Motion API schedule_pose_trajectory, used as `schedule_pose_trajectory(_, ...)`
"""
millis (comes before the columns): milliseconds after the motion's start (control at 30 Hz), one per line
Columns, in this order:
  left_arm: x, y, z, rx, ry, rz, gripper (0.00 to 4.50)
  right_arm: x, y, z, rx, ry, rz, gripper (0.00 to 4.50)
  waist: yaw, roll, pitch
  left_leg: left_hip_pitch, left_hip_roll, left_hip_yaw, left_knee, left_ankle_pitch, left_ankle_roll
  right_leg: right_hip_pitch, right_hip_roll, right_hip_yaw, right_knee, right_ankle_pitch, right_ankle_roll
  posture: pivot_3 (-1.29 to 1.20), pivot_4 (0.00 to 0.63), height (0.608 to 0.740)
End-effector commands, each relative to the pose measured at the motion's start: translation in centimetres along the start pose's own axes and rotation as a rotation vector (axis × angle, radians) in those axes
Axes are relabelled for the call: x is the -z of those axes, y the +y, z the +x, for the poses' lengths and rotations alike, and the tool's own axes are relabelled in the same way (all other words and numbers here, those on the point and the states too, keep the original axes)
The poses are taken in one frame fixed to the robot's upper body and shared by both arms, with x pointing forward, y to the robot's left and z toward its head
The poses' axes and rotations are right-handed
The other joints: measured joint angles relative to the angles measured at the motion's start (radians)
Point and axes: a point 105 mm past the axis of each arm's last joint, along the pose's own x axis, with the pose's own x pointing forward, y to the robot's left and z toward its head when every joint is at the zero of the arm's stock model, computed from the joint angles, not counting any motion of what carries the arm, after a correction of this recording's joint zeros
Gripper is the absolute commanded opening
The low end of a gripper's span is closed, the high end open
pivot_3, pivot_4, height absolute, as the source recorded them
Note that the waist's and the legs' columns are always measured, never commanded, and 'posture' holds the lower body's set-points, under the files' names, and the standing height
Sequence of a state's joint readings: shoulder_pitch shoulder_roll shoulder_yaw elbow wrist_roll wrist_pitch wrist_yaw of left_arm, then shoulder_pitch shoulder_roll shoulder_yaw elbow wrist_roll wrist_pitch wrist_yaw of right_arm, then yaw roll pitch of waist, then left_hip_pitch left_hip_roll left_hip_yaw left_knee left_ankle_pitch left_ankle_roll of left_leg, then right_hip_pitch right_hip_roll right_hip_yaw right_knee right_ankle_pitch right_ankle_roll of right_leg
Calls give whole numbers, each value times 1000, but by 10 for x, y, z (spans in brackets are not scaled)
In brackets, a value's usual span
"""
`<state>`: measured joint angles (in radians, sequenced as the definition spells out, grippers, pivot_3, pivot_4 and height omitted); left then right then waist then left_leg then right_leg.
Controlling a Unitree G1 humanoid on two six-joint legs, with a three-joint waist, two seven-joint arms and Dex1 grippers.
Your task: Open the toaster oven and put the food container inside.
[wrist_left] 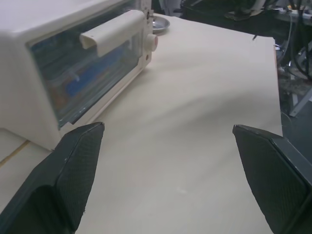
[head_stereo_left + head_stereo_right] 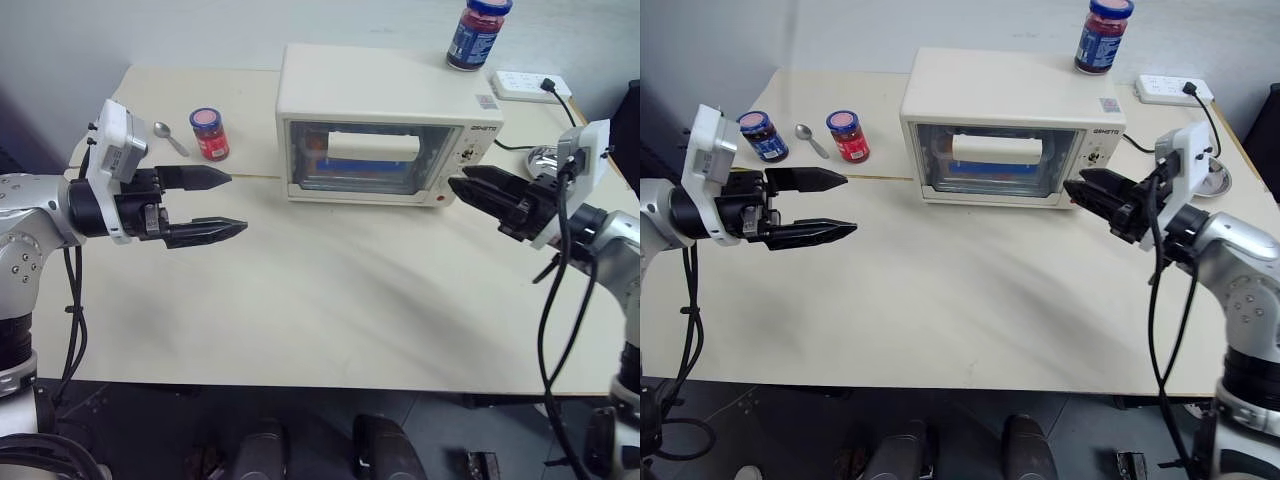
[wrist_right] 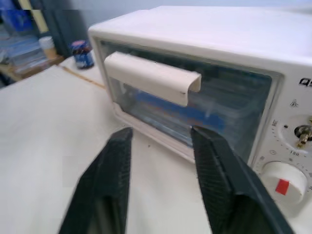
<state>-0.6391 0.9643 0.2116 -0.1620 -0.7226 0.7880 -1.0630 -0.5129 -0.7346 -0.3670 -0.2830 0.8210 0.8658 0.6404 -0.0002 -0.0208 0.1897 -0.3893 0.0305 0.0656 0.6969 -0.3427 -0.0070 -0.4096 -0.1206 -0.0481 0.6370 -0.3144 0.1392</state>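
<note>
The cream-white toaster oven (image 2: 385, 95) stands at the back middle of the table, its glass door shut and its white bar handle (image 2: 372, 147) up. Behind the glass sits the food container (image 2: 360, 172), showing as a clear box with blue strips. My left gripper (image 2: 238, 203) hovers left of the oven, open wide and holding nothing, and points toward the oven front. My right gripper (image 2: 452, 186) hangs in the air just off the oven's right front by the knobs. In the right wrist view its fingers (image 3: 217, 165) stand apart, holding nothing, in front of the door handle (image 3: 153, 75).
A red-lidded jar (image 2: 209, 133), a spoon (image 2: 170, 137) and a blue-labelled jar (image 2: 763, 135) sit at the back left. Another blue-labelled jar (image 2: 478, 33) stands on the oven's top. A power strip (image 2: 530, 85) and a metal dish (image 2: 545, 158) lie at the back right.
</note>
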Motion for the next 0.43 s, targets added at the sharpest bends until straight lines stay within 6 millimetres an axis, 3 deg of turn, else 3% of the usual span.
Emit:
schedule_pose_trajectory(33, -7, 6, -14, -49, 3, 47, 4500, -7, -3, -31, -52, 83, -48, 3058, 1, 0, 0, -1, 0, 0, 0, 0, 0, 0, 0, 0, 0, 0, 0, 0, 150, 740)
schedule_pose_trajectory(167, -8, 9, -27, -77, 27, 62, 4500, -9, -11, -61, -49, 166, -90, 4375, 1, 0, 0, -1, 0, 1, 0, 0, 1, 0, 0, 0, -1, 0, 0, 0, 150, 740)
schedule_pose_trajectory(300, -9, 10, -37, -105, 41, 68, 4500, -16, -14, -76, -51, 156, -88, 4447, -3, 0, 0, 0, 0, 2, 0, 0, 1, 0, 0, 0, -1, 0, 0, 0, 150, 740)
schedule_pose_trajectory(433, -8, 10, -42, -123, 47, 75, 4500, -13, -16, -79, -42, 146, -82, 4447, -3, 0, 0, 1, 1, 2, 0, 0, 1, 0, 0, 1, 0, 0, 0, 0, 150, 740)
